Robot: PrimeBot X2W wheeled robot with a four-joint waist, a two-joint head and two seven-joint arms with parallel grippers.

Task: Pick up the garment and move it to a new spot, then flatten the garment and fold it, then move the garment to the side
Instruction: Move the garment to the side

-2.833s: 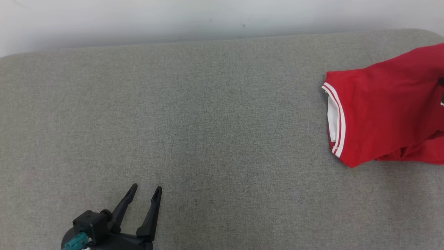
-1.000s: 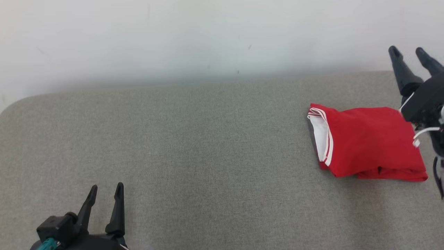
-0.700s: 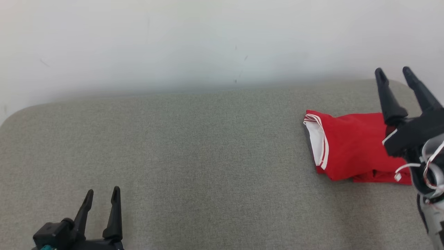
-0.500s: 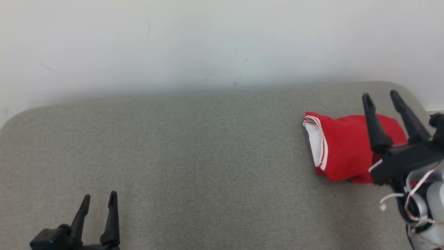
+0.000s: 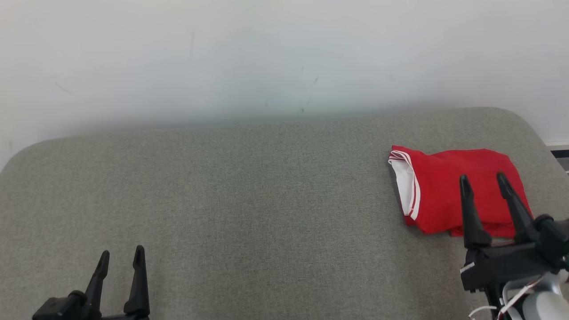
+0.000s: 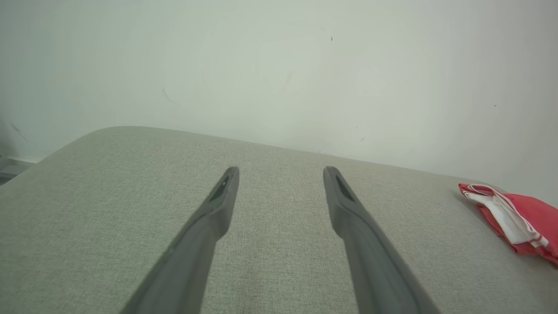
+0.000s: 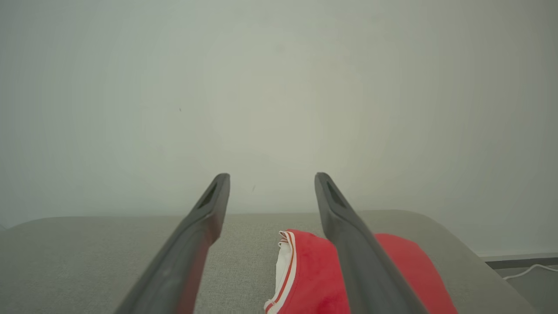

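The garment (image 5: 449, 186) is red with a white lining and white-striped trim, folded into a small bundle at the right end of the grey cushioned surface (image 5: 249, 195). It shows at the right edge of the left wrist view as the garment (image 6: 518, 218) and low in the right wrist view as the garment (image 7: 314, 274). My right gripper (image 5: 484, 181) hovers open just in front of the bundle, its fingers empty and overlapping the cloth in the head view. My left gripper (image 5: 121, 258) stands open and empty at the lower left, far from the cloth. Both wrist views show spread fingers, the left gripper (image 6: 281, 174) and the right gripper (image 7: 270, 179).
A pale wall (image 5: 266, 53) runs behind the surface. The surface's rounded right corner lies just past the garment, with floor and a white cable (image 7: 523, 270) beyond it. Bare grey fabric stretches between the two grippers.
The right gripper has drawn back from above the far edge of the garment toward me and higher, empty. The head camera has tilted up a little. The garment lies still, released.
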